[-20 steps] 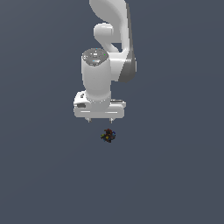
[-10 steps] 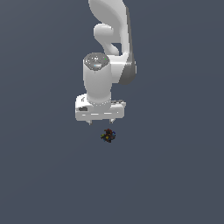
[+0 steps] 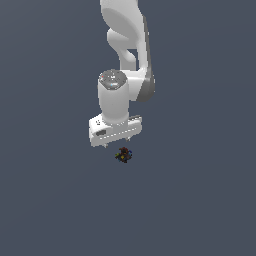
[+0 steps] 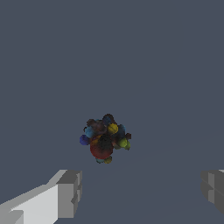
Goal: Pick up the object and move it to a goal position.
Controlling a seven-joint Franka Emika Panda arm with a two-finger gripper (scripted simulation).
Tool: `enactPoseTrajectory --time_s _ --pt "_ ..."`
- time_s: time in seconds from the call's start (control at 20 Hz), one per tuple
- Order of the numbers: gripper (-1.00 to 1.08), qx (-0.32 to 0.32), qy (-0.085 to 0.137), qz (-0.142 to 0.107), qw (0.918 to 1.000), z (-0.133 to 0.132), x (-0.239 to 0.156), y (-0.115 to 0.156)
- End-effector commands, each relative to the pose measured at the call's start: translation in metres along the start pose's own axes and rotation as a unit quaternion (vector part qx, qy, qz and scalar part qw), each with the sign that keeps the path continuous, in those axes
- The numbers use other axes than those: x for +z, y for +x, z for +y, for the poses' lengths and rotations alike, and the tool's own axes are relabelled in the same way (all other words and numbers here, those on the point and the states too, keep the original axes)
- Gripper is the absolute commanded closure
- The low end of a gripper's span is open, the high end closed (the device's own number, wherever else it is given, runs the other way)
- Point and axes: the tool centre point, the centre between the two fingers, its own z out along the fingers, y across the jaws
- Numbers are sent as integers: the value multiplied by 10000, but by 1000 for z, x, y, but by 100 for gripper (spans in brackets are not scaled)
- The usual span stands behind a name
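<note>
- Below your gripper lies the object, a dark lump with coloured specks, just clear of the fingertips.
- Your wrist view shows the fingers spread wide, holding nothing, with the lump ahead between them.
</note>
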Motion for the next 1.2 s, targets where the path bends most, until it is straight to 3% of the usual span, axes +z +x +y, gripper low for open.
enactPoseTrajectory --time_s 0.0,0.45,1.15 --pt "-92 -372 12 -14 9993 -2 7 0" --pt "-92 -1676 75 -42 9858 -9 29 0" --pt "-92 -3319 184 -17 9431 -20 58 0"
